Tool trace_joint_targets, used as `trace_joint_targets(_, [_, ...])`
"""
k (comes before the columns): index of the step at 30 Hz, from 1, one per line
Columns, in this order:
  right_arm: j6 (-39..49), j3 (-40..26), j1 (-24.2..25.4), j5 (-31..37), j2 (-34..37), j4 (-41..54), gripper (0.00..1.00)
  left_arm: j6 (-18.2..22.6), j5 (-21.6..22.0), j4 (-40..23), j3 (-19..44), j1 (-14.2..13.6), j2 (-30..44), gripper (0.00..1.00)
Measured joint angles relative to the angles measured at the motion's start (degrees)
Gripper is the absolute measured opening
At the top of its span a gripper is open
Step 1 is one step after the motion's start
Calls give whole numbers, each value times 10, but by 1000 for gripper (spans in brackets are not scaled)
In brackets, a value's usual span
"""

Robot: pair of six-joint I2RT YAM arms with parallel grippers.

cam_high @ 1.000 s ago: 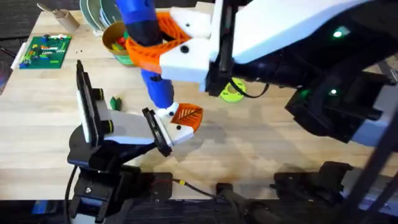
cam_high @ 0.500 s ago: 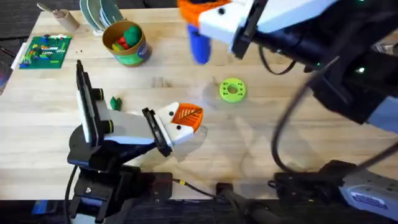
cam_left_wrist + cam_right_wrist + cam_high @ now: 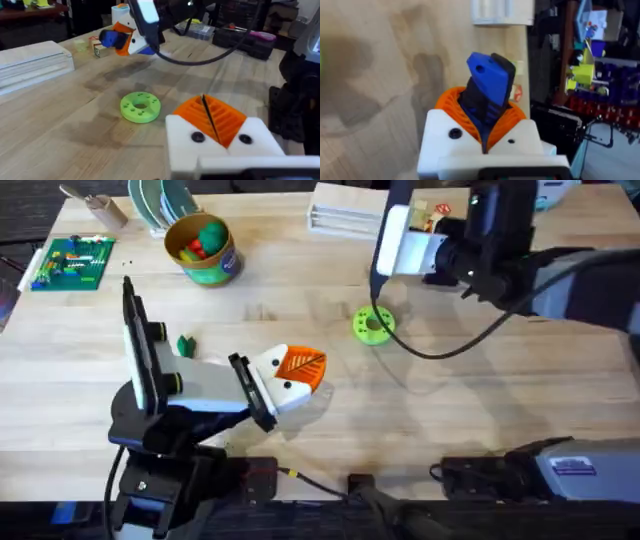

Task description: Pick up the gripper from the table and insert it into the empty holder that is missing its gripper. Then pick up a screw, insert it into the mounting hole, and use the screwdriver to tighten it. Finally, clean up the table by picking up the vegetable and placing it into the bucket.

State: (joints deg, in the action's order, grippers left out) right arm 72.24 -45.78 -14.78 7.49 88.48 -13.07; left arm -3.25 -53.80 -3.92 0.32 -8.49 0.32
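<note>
My right gripper (image 3: 485,117) is shut on the blue screwdriver (image 3: 489,80), which stands up between its orange pads. In the overhead view the right gripper (image 3: 392,248) hovers over the far middle of the table, beyond the green disc. The left wrist view shows the screwdriver (image 3: 112,37) held in the air there. My left gripper (image 3: 292,375) rests low near the table's middle, shut, its orange ribbed pads (image 3: 220,117) pressed together with nothing between them. The dark green vegetable (image 3: 184,345) lies left of it. The bucket (image 3: 203,248) stands at the far left. The gripper piece is in its holder on my left gripper, with the screw in it.
A bright green disc with holes (image 3: 374,325) lies mid-table between the two grippers. A white box (image 3: 345,208) sits at the far edge, a green circuit board (image 3: 72,262) at the far left, and stacked plates (image 3: 160,200) behind the bucket, which holds toy items.
The right arm carried the screwdriver away from above my left gripper, back and to the right toward the table's far side. The left arm stayed still.
</note>
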Motion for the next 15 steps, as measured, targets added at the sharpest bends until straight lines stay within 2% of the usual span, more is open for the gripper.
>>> trace_joint_targets(2, [43, 0, -2, 4, 48, 4, 25, 0, 0, 0, 0, 0, 0, 4])
trace_joint_targets(6, [69, 0, -7, 10, 69, 51, 33, 0, 0, 0, 0, 0, 0, 4])
trace_joint_targets(7, [71, 0, -10, 12, 69, 69, 98, 0, 0, 0, 0, 0, 0, 4])
trace_joint_targets(9, [73, -2, -13, 18, 67, 86, 334, 0, 0, 0, 0, 0, 0, 4])
trace_joint_targets(13, [80, -15, -17, 22, 57, 97, 912, 1, 0, 0, 0, 0, 0, 18])
trace_joint_targets(14, [79, -18, -17, 22, 54, 100, 959, 1, 0, 0, 0, 0, 0, 77])
trace_joint_targets(15, [79, -18, -18, 22, 53, 104, 969, 2, 0, 0, 0, 0, 0, 196])
